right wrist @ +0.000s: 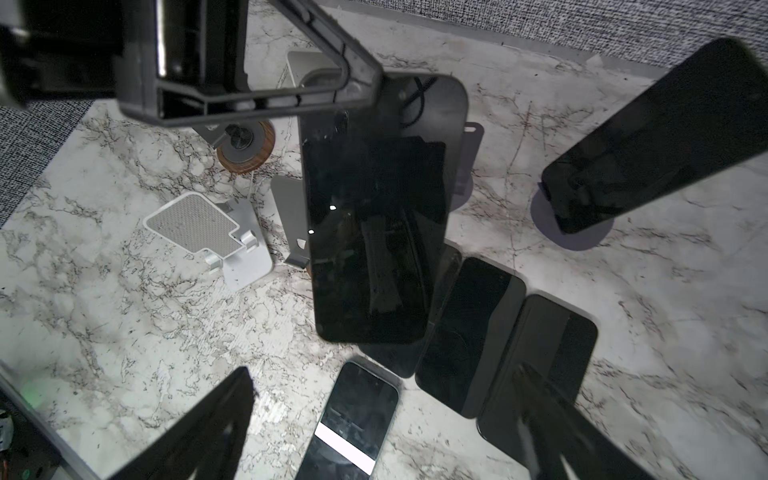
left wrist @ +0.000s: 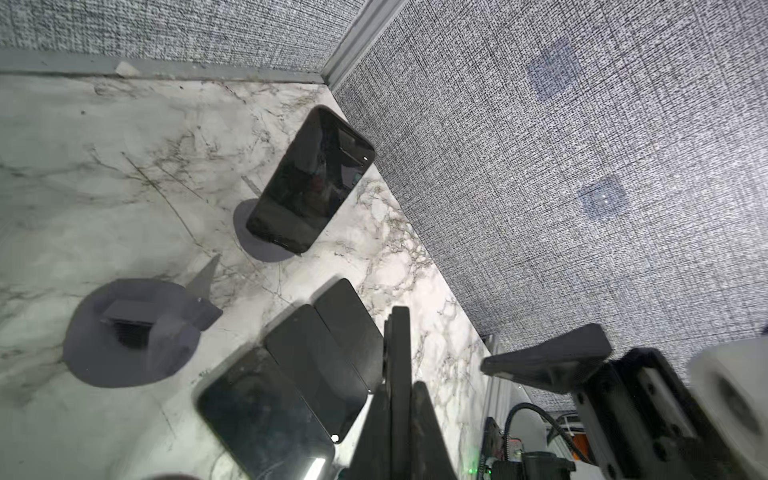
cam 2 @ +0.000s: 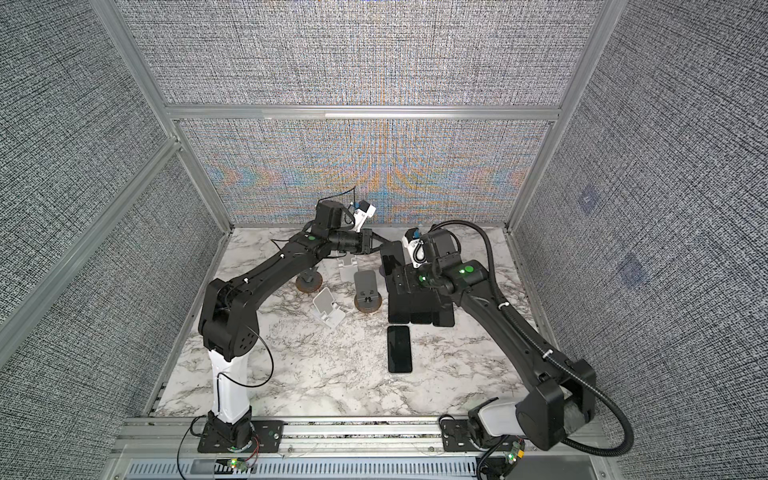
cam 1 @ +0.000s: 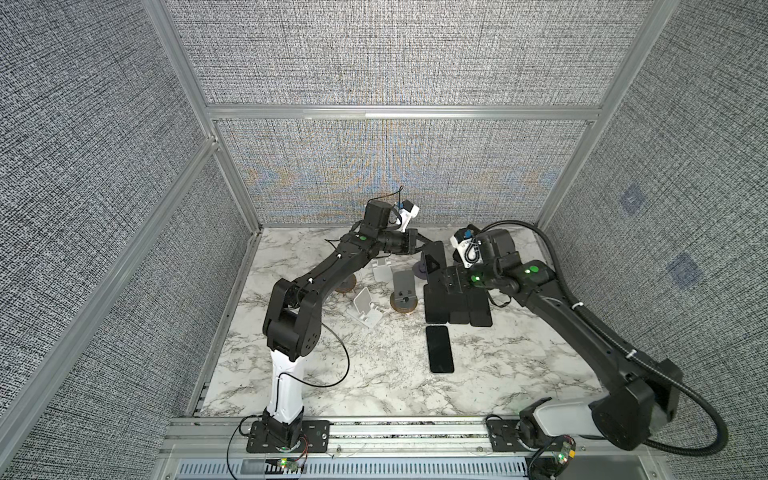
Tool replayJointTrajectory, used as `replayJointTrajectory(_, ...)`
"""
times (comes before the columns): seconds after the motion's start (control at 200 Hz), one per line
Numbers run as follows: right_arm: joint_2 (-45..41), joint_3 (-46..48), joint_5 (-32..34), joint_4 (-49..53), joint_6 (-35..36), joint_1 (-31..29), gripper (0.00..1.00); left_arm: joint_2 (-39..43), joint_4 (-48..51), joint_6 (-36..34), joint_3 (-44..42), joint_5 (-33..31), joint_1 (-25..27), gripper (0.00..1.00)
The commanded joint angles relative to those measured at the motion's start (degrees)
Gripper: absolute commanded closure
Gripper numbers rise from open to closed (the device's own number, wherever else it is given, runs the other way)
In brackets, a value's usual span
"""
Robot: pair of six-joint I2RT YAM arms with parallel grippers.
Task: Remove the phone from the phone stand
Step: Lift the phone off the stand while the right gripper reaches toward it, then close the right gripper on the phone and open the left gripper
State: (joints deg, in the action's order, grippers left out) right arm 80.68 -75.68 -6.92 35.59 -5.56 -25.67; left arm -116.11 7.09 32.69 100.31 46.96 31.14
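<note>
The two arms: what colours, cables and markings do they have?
The left arm and the right arm are black, each with one white link near the base and round green marks near the wrist. A thin black cable loops beside the left; a thick ribbed black hose follows the right. The left tool and right tool have black triangular fingers.
</note>
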Motion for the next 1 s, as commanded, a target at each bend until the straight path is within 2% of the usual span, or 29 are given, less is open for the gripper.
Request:
replayJointTrajectory(0.0, 2.6, -1.0, -2.1, -3.4, -1.2, -0.4, 0.07, 1.2, -4.9, 2.9, -1.0, 2.6, -0.1, 1.0)
replayJointTrajectory(0.385, 8.8, -0.9, -0.4, -9.6, -2.8, -1.1, 0.1, 2.0, -7.9, 4.8, -4.2, 2.8, -0.1, 1.0)
replayJointTrajectory(0.86, 7.7, 2.2, 2.6, -12.7, -4.3, -1.4, 0.33, 3.6, -9.8, 5.9, -6.3, 2.9, -0.1, 1.0)
replayJointTrajectory(0.995, 7.1, 1.9, 2.6, -11.7, -4.8, -1.4, 0.38, 5.0, -10.9, 6.2, -8.0, 2.8, -0.1, 0.74)
